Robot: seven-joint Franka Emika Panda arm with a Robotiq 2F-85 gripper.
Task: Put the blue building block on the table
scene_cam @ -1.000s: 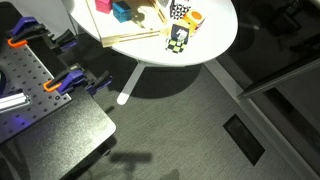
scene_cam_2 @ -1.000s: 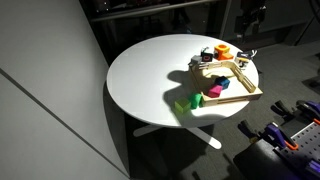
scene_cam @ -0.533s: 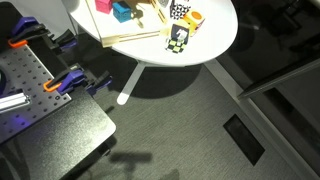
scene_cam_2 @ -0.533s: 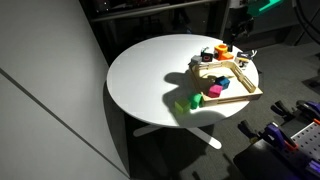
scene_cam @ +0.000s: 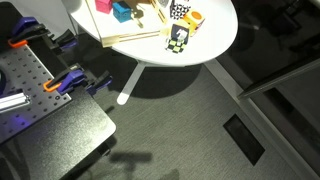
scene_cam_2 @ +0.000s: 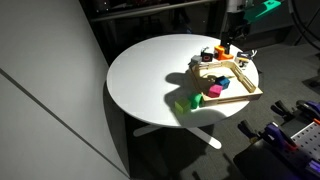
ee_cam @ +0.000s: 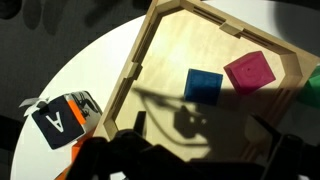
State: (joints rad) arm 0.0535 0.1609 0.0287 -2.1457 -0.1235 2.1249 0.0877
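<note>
You have one blue building block to deal with, and it lies flat in the wooden tray, not on the table. Beside it, just to the right and apart from it, sits one pink block. One green piece shows at the right edge of the wrist view. One lettered cube stands on the white top left of the tray. In an exterior view you can count two green pieces on the table just beside the tray's near side.

Your gripper hangs over the tray with its jaws apart and nothing between them. The blue block lies beyond the fingertips, roughly in line with the gap, untouched.
</note>
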